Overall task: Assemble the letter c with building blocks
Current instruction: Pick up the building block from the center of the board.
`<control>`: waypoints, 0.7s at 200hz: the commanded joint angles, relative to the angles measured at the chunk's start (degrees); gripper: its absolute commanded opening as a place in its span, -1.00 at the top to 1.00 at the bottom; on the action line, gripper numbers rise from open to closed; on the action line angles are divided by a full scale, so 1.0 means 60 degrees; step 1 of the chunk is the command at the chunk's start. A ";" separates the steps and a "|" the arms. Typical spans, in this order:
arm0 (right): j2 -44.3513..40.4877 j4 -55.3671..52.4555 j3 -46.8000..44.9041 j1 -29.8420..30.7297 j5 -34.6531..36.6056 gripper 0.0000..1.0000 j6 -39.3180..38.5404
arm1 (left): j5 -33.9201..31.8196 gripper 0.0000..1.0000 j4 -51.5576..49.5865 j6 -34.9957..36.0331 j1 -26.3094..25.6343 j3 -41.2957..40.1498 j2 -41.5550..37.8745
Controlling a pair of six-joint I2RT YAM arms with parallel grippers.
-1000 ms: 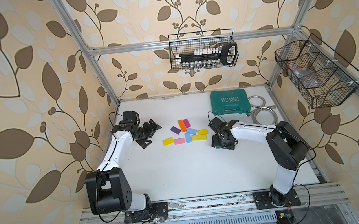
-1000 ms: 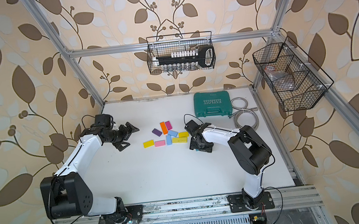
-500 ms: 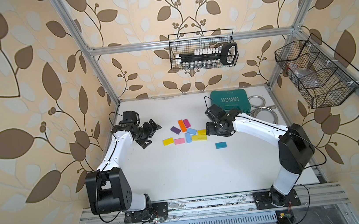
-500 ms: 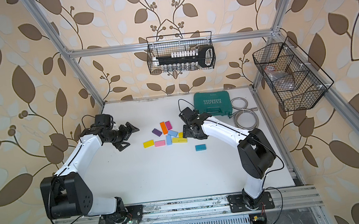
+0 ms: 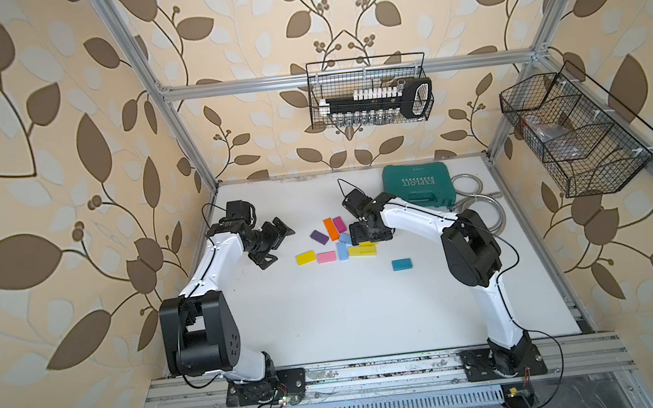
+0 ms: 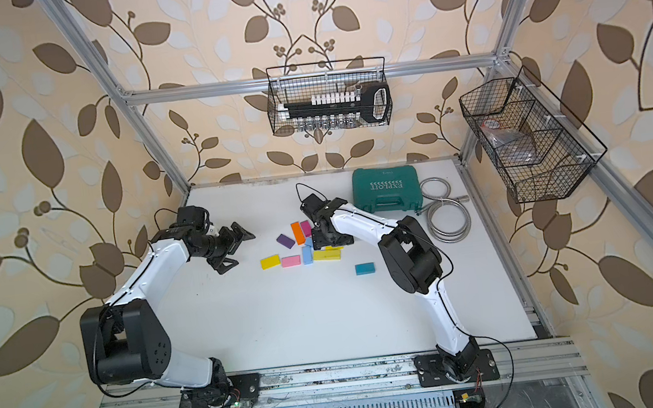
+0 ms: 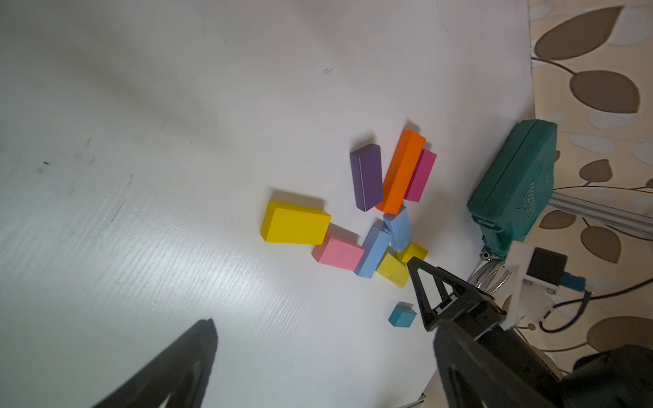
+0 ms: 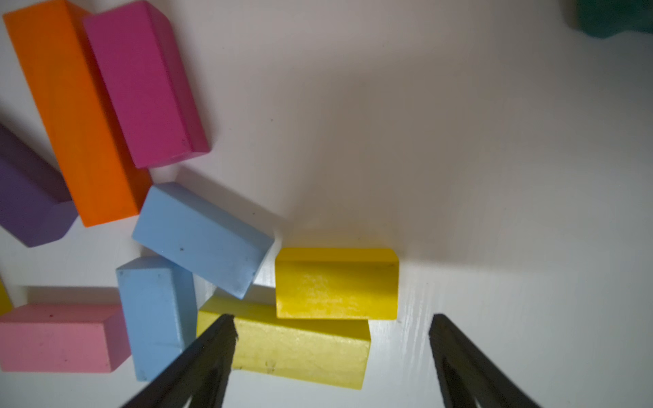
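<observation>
The building blocks lie in a loose cluster at mid-table in both top views: a yellow block (image 5: 306,257), pink (image 5: 326,257), light blue (image 5: 342,250), a long yellow bar (image 5: 361,250), purple (image 5: 319,237), an orange bar (image 5: 331,229) and magenta (image 5: 339,224). A teal block (image 5: 401,264) (image 6: 364,268) lies alone nearer the front right. My right gripper (image 8: 332,319) hangs open over the cluster's right end, its jaws either side of a short yellow block (image 8: 335,282) and the yellow bar (image 8: 300,349), holding nothing. My left gripper (image 7: 311,293) stands open and empty left of the cluster.
A green tool case (image 5: 416,184) sits at the back right, with a coiled metal hose (image 5: 479,204) beside it. Wire baskets hang on the back wall (image 5: 371,95) and the right wall (image 5: 576,134). White tabletop (image 5: 350,319) stretches in front of the blocks.
The right gripper let go of the teal block on the table, then moved back and left over the yellow blocks, opening wider. The left arm has moved only slightly.
</observation>
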 commanded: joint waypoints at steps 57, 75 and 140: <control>0.0740 -0.0638 0.0739 0.0008 0.0433 -0.68 -0.0449 | 0.0321 -0.97 0.0125 0.0226 -0.0032 0.0336 0.0180; 0.0722 -0.0566 0.0540 -0.0016 0.0435 -0.66 -0.0428 | 0.0352 -0.98 0.0125 0.0229 -0.0023 0.0342 0.0195; 0.0796 -0.0176 0.0289 -0.0279 0.0104 -0.55 -0.0334 | 0.0326 -0.97 0.0132 0.0168 -0.0031 0.0342 0.0213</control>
